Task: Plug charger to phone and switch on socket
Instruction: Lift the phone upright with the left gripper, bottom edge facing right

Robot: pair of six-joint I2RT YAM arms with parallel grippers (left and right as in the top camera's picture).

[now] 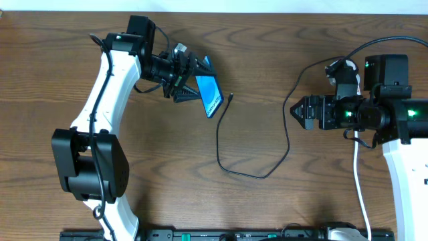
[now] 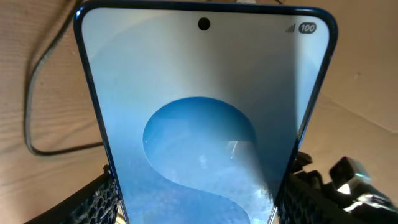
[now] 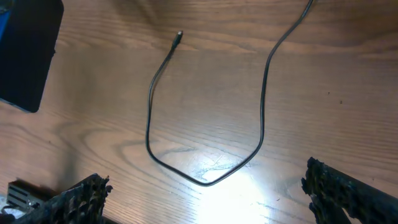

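My left gripper point(image 1: 189, 82) is shut on the phone point(image 1: 210, 94) and holds it tilted above the table. In the left wrist view the blue screen with a darker circle point(image 2: 199, 124) fills the frame between the left gripper's fingers point(image 2: 199, 202). The charger is a thin black cable; its plug tip point(image 1: 231, 96) lies on the table just right of the phone and also shows in the right wrist view point(image 3: 178, 36). The cable loops down point(image 1: 257, 176) and back up toward my right arm. My right gripper point(image 1: 299, 112) is open and empty, right of the loop point(image 3: 214, 199). The socket is mostly hidden under my right arm.
A white cord point(image 1: 362, 191) runs from under the right arm toward the front edge. A white block point(image 1: 346, 67) sits where the black cable ends. A dark rail point(image 1: 200, 235) lines the front edge. The phone's dark back point(image 3: 25, 56) shows top left in the right wrist view.
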